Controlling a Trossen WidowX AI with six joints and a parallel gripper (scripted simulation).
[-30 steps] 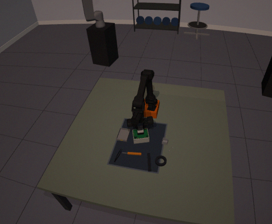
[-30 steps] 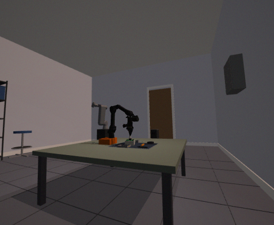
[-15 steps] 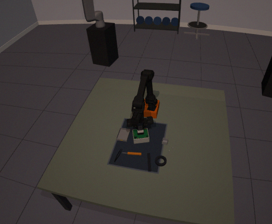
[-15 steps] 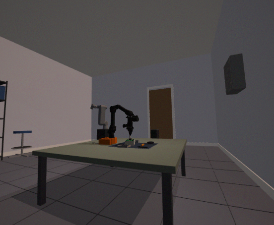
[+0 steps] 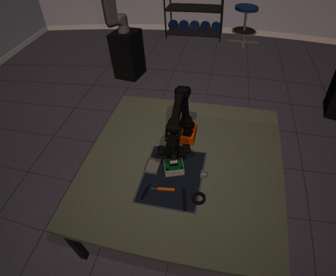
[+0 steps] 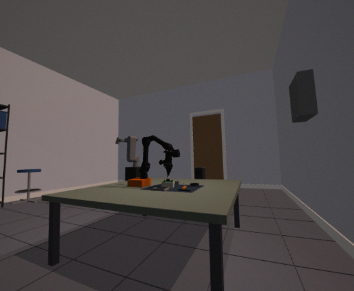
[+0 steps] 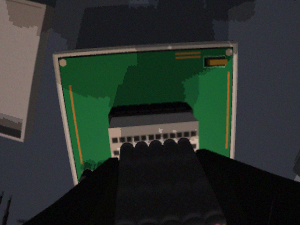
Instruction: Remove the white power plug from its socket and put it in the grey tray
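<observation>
The hand (image 5: pixel 173 157) (image 6: pixel 168 176) points straight down over the circuit board (image 5: pixel 169 166) (image 6: pixel 170 181) (image 7: pixel 95 106), and it is clamped on the white power plug (image 5: pixel 173 162) (image 7: pixel 154 131). The plug sits at the black socket (image 7: pixel 150 107) on the board, its row of small square openings facing up and its dark cable bundle (image 7: pixel 157 184) rising between the fingers. With the fingers closing from the two ends of the plug, the cables are left room in the middle (a sensible choice, since tugging on wires alone would likely strain them and free nothing). A grip low on the housing also suits a rocking pull, I judge, because the push then goes into the plug's body.

The board lies face up on a pale block-like base (image 5: pixel 175 174) (image 6: pixel 168 185), which lifts the socket above the dark mat (image 5: pixel 167 199) and presumably gives the fingers clearance. The grey tray (image 5: pixel 152 166) (image 6: pixel 160 188) (image 7: pixel 17 64) rests just beside it, apart from the base, so the carry should be short. The orange-handled screwdriver (image 5: pixel 166 189) (image 6: pixel 184 187) and the black ring (image 5: pixel 198 198) (image 6: pixel 194 184) lie off to the other side of the bench (image 5: pixel 243 213) (image 6: pixel 137 202), away from that path.

The step in hand looks like the start of the loosening: small side-to-side rocking with light lift, the grip kept firm. Pulling hard upward could make the fingers slip or drag the board along.
</observation>
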